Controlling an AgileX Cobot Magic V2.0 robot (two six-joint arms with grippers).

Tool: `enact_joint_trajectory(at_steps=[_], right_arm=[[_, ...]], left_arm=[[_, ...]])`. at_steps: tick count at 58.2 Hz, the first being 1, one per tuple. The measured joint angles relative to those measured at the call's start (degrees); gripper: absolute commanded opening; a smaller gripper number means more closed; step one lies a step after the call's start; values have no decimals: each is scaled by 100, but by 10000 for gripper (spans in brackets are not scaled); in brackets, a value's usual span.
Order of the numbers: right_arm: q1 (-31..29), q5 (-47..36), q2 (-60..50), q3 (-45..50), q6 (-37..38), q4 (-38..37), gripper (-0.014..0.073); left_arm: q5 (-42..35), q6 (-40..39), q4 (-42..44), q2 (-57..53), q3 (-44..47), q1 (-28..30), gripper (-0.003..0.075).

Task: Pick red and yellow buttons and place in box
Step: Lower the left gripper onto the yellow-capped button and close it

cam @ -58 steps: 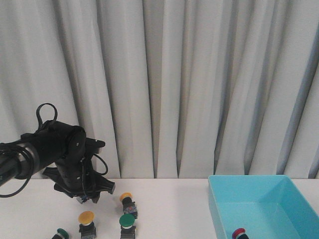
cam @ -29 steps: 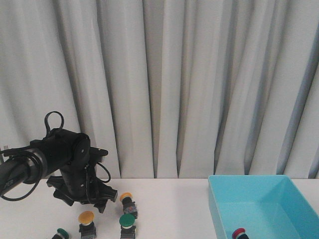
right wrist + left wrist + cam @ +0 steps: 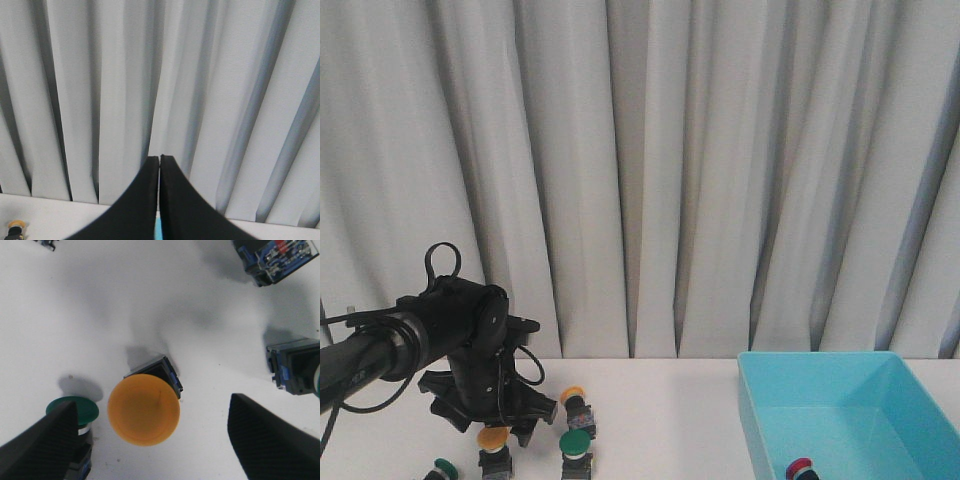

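One yellow button stands on the table, cap up, between the wide-open, empty fingers of the left tool. Green button: just beside it, so descend centred. Right tool: closed, empty. Box: well apart.

The left arm has dropped lower and swung a bit to the right over the last second. Its gripper was hanging behind the buttons before, now it's right down over the yellow button, a little above the top of the cap. Its fingers are spread wide on either side of that button.
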Motion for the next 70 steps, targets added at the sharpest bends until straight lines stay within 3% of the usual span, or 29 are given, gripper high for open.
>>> enact_joint_trajectory(at_steps=[53,62,70], right_arm=[[0,0,0,0,0,0,-8],[0,0,0,0,0,0,-8],[0,0,0,0,0,0,-8]], left_arm=[[-204,-2,-5,352,-5,132,589],[-245,-2,-41,352,-5,171,540],[-312,45,-217,352,-5,217,445]])
